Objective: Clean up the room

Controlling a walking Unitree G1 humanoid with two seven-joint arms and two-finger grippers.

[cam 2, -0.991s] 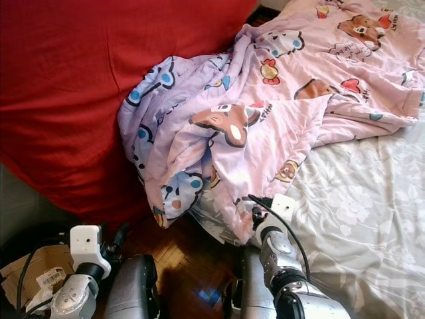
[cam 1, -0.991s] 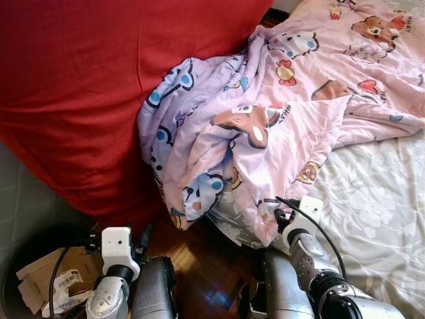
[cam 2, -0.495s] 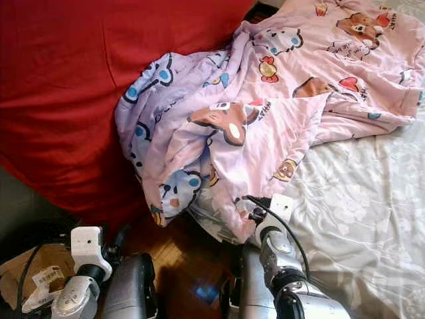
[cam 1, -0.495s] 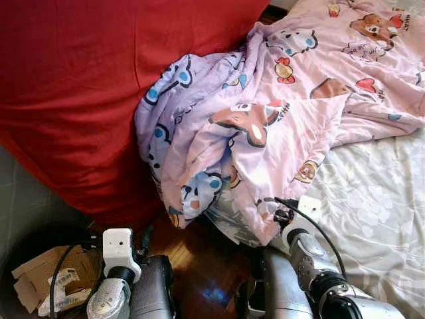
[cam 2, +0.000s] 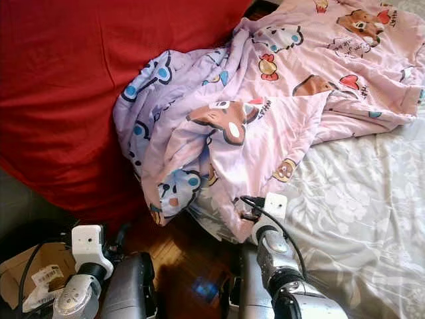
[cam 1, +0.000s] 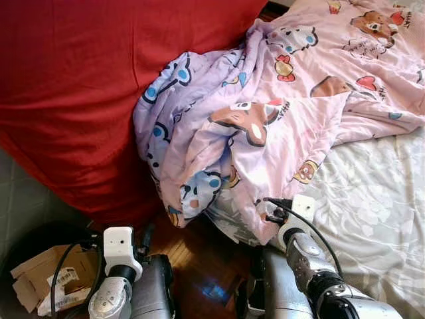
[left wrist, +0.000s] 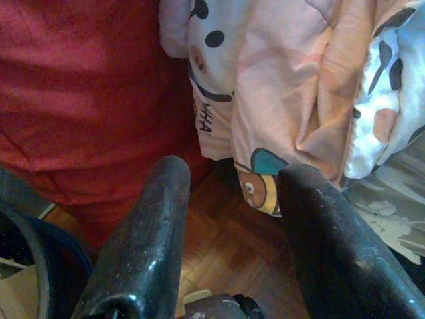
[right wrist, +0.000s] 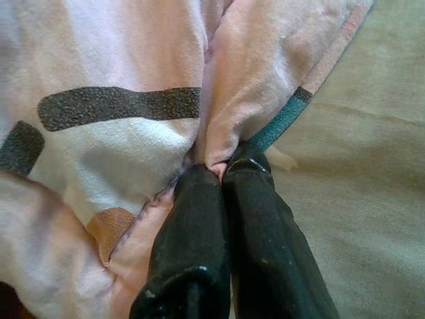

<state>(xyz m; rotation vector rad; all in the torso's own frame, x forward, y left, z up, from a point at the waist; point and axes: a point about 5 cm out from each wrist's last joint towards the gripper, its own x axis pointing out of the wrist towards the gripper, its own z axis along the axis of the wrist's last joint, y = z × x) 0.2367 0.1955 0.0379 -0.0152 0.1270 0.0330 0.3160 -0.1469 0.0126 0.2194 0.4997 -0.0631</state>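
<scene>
Right gripper [right wrist: 219, 169] has crept slightly left at the bed edge, fingers pinched tight on the pink cartoon quilt's [cam 1: 279, 126] hem, while left gripper [left wrist: 229, 199] hangs spread, empty.

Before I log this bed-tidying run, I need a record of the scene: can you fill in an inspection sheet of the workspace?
Surface: bed with a pale floral sheet; wooden floor beside it.
Job's things: pink cartoon-print blanket, rumpled, spilling off the bed edge toward the floor.
Clutter: dark bin holding cardboard scraps, at the robot's left.
Grippers: right pincer shut on a blanket fold at the bed's edge; left pincer open, low above the floor, touching nothing.
Cables: black cable along the right wrist; another at the left wrist.
Surroundings: large red fabric left of the blanket.
</scene>
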